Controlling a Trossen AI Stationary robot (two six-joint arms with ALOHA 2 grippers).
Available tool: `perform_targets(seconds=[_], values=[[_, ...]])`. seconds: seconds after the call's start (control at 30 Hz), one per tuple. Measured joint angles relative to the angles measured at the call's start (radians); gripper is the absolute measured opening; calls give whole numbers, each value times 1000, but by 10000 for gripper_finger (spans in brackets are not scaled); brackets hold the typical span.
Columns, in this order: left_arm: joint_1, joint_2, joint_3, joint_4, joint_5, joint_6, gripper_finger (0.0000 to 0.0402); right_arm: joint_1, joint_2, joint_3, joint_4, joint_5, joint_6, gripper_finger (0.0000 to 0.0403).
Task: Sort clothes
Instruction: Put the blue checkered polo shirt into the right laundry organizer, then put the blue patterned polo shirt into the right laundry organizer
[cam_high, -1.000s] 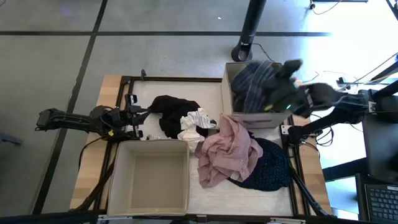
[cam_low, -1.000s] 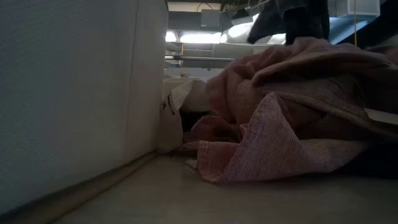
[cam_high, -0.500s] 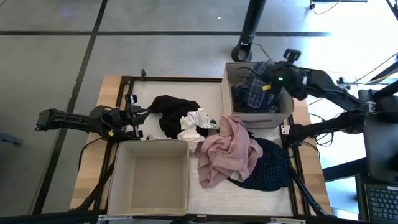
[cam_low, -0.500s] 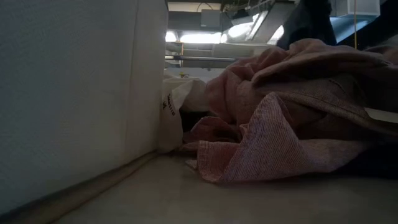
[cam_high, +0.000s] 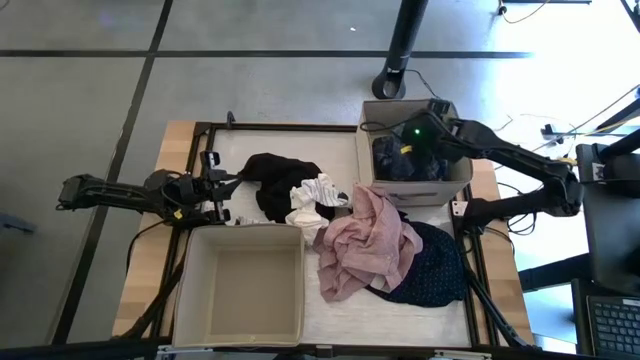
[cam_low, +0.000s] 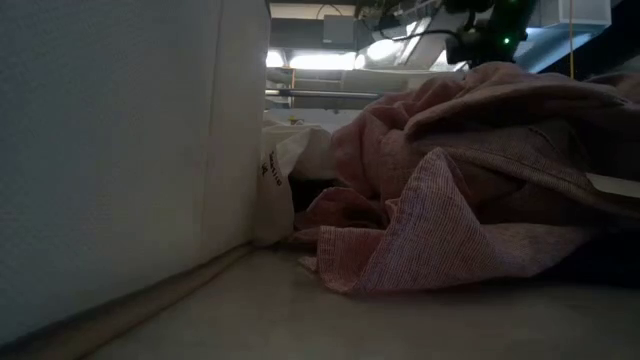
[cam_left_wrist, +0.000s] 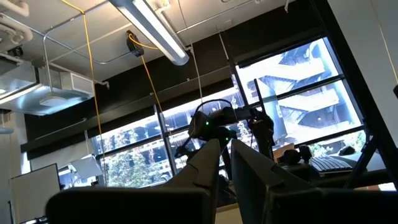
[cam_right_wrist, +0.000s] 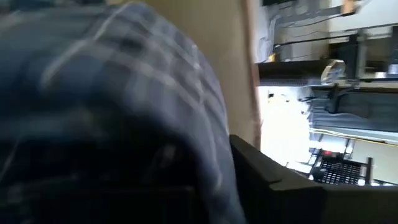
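2 beige fabric boxes sit on the desk (cam_high: 240, 140): the near box (cam_high: 245, 285) and the far box (cam_high: 385, 115), which holds the blue plaid shirt (cam_high: 395, 160). Beside them lie the dusty pink garment (cam_high: 365, 245), navy dotted piece (cam_high: 435, 270), black garment (cam_high: 280, 180) and white piece (cam_high: 315, 195). The right gripper (cam_high: 412, 140) is down in the far box; its fingers can't be made out. The left gripper (cam_high: 232, 180) waits nearly pressed together.

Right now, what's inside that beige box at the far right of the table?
A blue plaid shirt fills the far beige box, with the right gripper reaching down into it. Anything beneath the shirt, and the box's floor, is covered.
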Motion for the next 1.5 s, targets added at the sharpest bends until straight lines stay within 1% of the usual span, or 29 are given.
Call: perform_targets(seconds=[0.13, 0.2, 0.3, 0.37, 0.43, 0.53, 0.67, 0.73, 0.83, 0.9, 1.0, 1.13, 1.27, 1.33, 1.4, 1.5], values=[[0, 0, 0, 0, 0, -5, 31, 3, 18, 47, -68, -13, -15, 122], [0, 0, 0, 0, 0, -5, 31, 16, 18, 99, -135, -19, -14, 158], [0, 0, 0, 0, 0, -5, 31, 52, 17, 204, -238, -28, 38, 206], [0, 0, 0, 0, 0, -6, 31, 83, 13, 286, -311, -57, 83, 230], [0, 0, 0, 0, 0, -6, 31, 126, 10, 356, -367, -117, 141, 247], [0, 0, 0, 0, 0, -9, 31, 211, 12, 421, -415, -227, 229, 263], [0, 0, 0, 0, 0, -9, 31, 365, 13, 430, -435, -340, 315, 265], [0, 0, 0, 0, 0, -9, 31, 452, 26, 430, -446, -361, 353, 263], [0, 0, 0, -1, 0, -9, 31, 585, 56, 427, -459, -352, 416, 259], [0, 0, 0, -1, 0, -9, 31, 660, 73, 401, -459, -331, 446, 258], [0, 0, 0, -1, 0, -20, 31, 747, 87, 321, -467, -324, 486, 257], [0, 0, 0, -1, 0, -23, 31, 831, 88, 150, -470, -322, 569, 257], [0, 0, 0, -1, 0, -22, 31, 870, 88, -39, -434, -341, 634, 257], [0, 0, 0, -1, 0, -22, 31, 875, 88, -129, -345, -362, 630, 257], [0, 0, 0, -1, 0, -21, 31, 874, 88, -207, -221, -389, 604, 257], [0, 0, 0, -1, 0, -20, 31, 873, 89, -303, 18, -412, 536, 257]])
